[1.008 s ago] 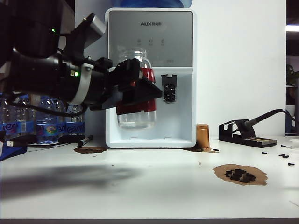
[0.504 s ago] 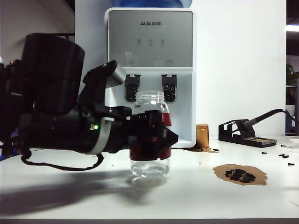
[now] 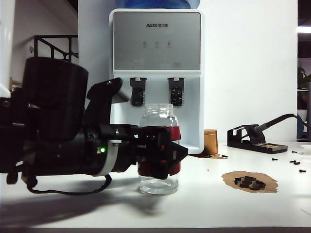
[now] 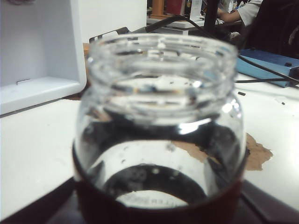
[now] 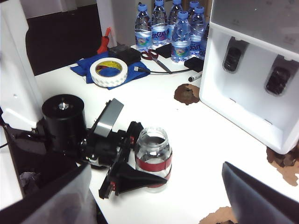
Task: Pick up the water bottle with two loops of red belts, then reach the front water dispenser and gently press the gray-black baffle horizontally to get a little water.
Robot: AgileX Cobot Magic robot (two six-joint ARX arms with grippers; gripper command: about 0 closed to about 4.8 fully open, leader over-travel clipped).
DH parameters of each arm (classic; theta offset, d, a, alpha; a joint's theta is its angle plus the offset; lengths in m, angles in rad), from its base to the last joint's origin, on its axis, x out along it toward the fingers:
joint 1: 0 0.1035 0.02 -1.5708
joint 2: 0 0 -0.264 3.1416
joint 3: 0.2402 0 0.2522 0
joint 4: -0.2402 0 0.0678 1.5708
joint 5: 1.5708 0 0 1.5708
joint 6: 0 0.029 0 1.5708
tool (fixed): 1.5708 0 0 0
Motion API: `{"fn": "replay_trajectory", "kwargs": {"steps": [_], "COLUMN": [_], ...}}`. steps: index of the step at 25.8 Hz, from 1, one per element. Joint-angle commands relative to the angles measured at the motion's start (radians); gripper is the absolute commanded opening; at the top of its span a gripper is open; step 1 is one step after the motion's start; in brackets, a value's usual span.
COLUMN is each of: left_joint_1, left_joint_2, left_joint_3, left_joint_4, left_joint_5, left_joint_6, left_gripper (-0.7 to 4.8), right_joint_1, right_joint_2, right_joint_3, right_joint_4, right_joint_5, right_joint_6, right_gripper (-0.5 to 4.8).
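The left gripper [image 3: 163,153] is low over the white table [image 3: 204,204], out in front of the water dispenser [image 3: 156,77]. Its black fingers [image 5: 133,179] are closed on the water bottle [image 3: 158,148], squeezing it at the red bands, one finger on each side. The bottle stands upright with its bottom on or just above the table. It has no cap, and its open mouth sticks up above the claw. A little water seems to sit at the bottom of the glass. The gray-black baffle [image 3: 137,94] is behind the claw and higher up, apart from the bottle.

The right gripper [image 5: 154,200] hangs high above the table, looking down on the bottle. Its two fingers are spread wide apart and hold nothing. The left claw and the bottle are below it.
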Motion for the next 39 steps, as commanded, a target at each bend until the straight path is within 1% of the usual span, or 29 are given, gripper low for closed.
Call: {"fn": "replay_trajectory", "kwargs": {"steps": [1,3,5,6,7,9,10,14,16,17,18,24,26,32,37,38,39], "left_joint_1": [-0.001,0.000,0.000,0.000,0.001,0.002,0.002,0.002,0.002,0.002,0.002,0.005,0.005,0.006,0.007,0.007,0.012], "left_joint_2": [0.045,0.051,0.051,0.051,0.051,0.051,0.051,0.051,0.051,0.051,0.051,0.050,0.050,0.050,0.050,0.050,0.050], "left_joint_3": [-0.008,-0.008,-0.008,-0.008,-0.008,-0.008,-0.008,-0.008,-0.008,-0.008,-0.008,-0.008,-0.008,-0.010,-0.011,-0.012,-0.013], "left_joint_4": [-0.059,-0.058,-0.059,-0.058,-0.058,-0.057,-0.057,-0.057,-0.056,-0.056,-0.056,-0.055,-0.055,-0.055,-0.055,-0.055,-0.055], "left_joint_5": [-0.008,-0.013,-0.038,-0.043,-0.045,-0.046,-0.046,-0.046,-0.046,-0.042,-0.040,-0.034,-0.027,-0.019,0.066,0.067,0.067], "left_joint_6": [0.007,0.007,0.007,0.007,0.007,0.009,0.016,0.016,0.016,0.016,0.016,0.014,0.014,0.014,0.015,0.018,0.038], "left_gripper": [-0.05,-0.05,-0.04,0.15,0.80,2.67,2.89,2.90,3.49,4.39,4.47,4.50,4.73,4.79,4.79,4.79,4.79], "right_joint_1": [0.003,0.003,0.003,0.003,0.003,0.003,0.003,0.003,0.003,0.003,0.003,0.003,0.003,0.003,0.003,0.003,0.003], "right_joint_2": [-0.047,-0.060,-0.060,-0.060,-0.060,-0.060,-0.060,-0.075,-0.084,-0.087,-0.088,-0.094,-0.094,-0.094,-0.094,-0.094,-0.094], "right_joint_3": [-0.044,-0.054,-0.054,-0.054,-0.054,-0.054,-0.054,-0.054,-0.054,-0.055,-0.055,-0.055,-0.055,-0.055,-0.055,-0.055,-0.055], "right_joint_4": [0.021,0.021,0.025,0.027,0.028,0.027,0.026,0.021,0.022,0.021,0.020,0.020,0.020,0.021,0.021,0.021,0.021], "right_joint_5": [-0.002,-0.002,0.003,0.004,0.006,0.006,0.010,0.041,0.047,0.050,0.050,0.050,0.050,0.050,0.050,0.050,0.050], "right_joint_6": [-0.001,-0.001,-0.001,-0.001,-0.001,-0.001,0.000,-0.001,-0.001,-0.001,-0.001,-0.001,-0.001,-0.001,-0.001,-0.001,-0.001], "right_gripper": [4.79,4.79,4.79,4.79,4.79,4.79,4.79,4.79,4.79,4.79,4.79,4.79,4.79,4.79,4.79,4.79,4.79]}}
